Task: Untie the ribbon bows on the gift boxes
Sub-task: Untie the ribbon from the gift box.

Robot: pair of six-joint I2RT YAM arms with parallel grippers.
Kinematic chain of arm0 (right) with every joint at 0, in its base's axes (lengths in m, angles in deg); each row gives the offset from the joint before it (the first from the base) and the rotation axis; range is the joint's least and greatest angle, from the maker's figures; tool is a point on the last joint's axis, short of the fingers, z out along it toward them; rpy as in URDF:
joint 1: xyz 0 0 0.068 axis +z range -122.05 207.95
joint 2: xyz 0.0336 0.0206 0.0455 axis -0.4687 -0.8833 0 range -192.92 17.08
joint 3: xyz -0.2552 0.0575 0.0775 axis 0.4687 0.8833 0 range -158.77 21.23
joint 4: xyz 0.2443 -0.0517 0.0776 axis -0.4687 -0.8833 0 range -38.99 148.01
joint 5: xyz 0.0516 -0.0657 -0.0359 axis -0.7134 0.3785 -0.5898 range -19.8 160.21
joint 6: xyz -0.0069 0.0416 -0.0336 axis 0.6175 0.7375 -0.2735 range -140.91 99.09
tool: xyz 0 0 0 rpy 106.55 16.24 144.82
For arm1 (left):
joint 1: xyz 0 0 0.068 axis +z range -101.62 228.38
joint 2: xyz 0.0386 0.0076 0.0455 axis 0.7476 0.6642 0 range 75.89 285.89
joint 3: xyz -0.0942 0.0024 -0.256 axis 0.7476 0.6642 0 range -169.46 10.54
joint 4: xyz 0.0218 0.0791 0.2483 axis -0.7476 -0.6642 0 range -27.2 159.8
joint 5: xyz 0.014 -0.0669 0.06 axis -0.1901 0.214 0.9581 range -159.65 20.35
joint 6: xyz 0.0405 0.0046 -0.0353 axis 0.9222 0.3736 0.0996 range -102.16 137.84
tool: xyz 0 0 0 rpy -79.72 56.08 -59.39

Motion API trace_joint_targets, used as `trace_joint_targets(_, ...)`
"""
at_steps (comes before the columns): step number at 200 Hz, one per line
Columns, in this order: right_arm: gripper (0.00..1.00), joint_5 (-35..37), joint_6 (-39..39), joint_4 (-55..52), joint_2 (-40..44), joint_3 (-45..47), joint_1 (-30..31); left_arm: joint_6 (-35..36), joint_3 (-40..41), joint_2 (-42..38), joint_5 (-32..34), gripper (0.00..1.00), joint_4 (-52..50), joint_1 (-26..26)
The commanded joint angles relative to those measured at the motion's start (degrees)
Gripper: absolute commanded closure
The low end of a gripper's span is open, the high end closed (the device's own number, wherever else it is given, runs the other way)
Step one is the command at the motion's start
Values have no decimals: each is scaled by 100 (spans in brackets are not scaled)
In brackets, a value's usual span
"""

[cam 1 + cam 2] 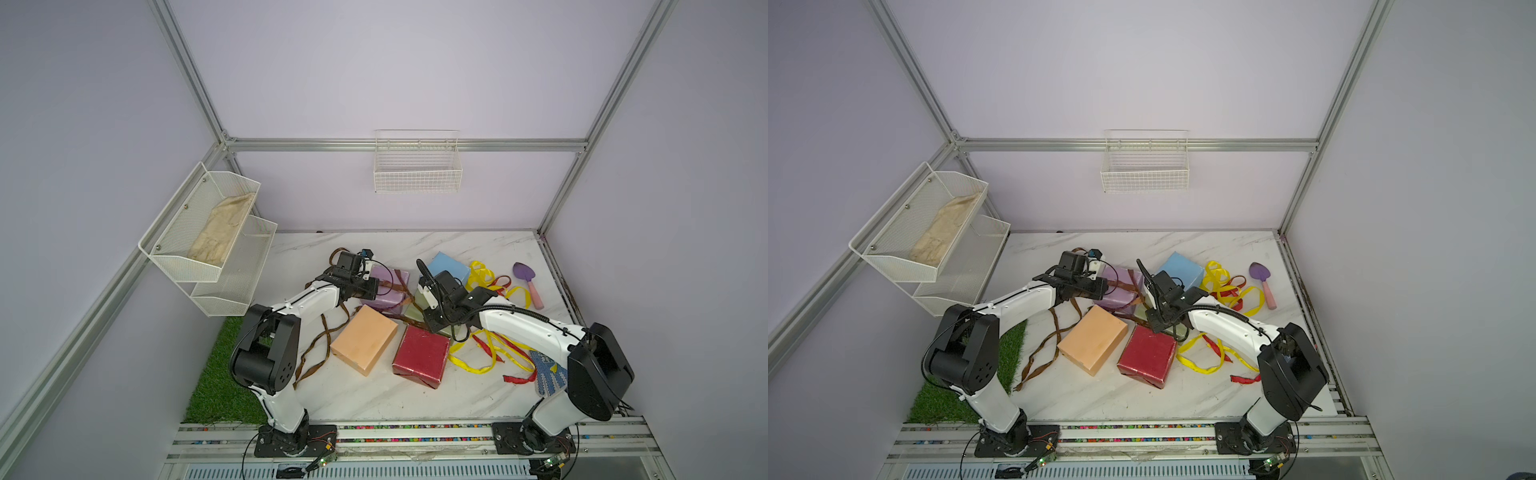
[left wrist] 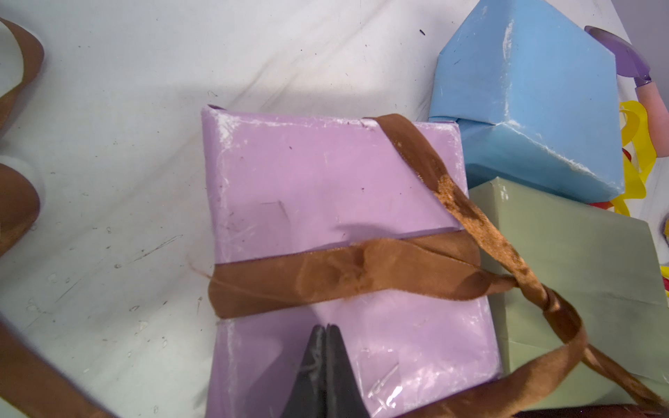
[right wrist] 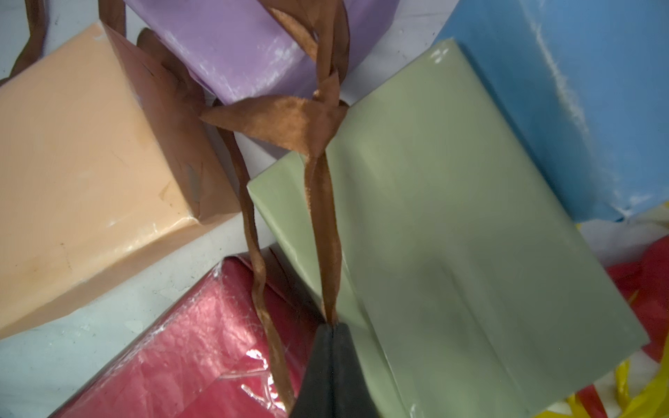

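A brown ribbon (image 2: 325, 278) is still wrapped and knotted round the lilac gift box (image 2: 325, 181) (image 1: 388, 286). My left gripper (image 2: 325, 327) hovers just over that box's top, shut with nothing between its fingers. My right gripper (image 3: 331, 325) is shut on a tail of the same brown ribbon (image 3: 325, 224), stretched taut over the olive green box (image 3: 452, 217) toward the knot. The peach-orange box (image 1: 363, 338), dark red box (image 1: 422, 355) and light blue box (image 1: 449, 266) lie bare. A loose brown ribbon (image 1: 320, 349), yellow ribbons (image 1: 482, 361) and a red ribbon (image 1: 519, 378) lie on the table.
A blue-dotted glove (image 1: 548, 374) lies beside the right arm. A purple trowel (image 1: 525, 278) lies at the back right. One white wire basket (image 1: 417, 166) hangs on the back wall and a two-tier one (image 1: 208, 232) on the left wall. A grass mat (image 1: 216, 386) covers the front left.
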Motion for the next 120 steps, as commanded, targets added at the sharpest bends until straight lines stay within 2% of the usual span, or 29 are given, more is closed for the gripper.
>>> trace_joint_targets(1,100,-219,122,-438,177,-67,20,-27,37,199,227,98,-235,83)
trace_joint_targets(34,100,-501,58,-669,268,-193,21,-31,-51,206,179,97,-254,82)
trace_joint_targets(80,100,-1646,-438,-764,742,-165,26,-66,-129,282,139,97,-301,83)
trace_joint_targets(120,100,-2123,-697,-1241,572,-381,29,-88,-146,300,155,97,-301,79)
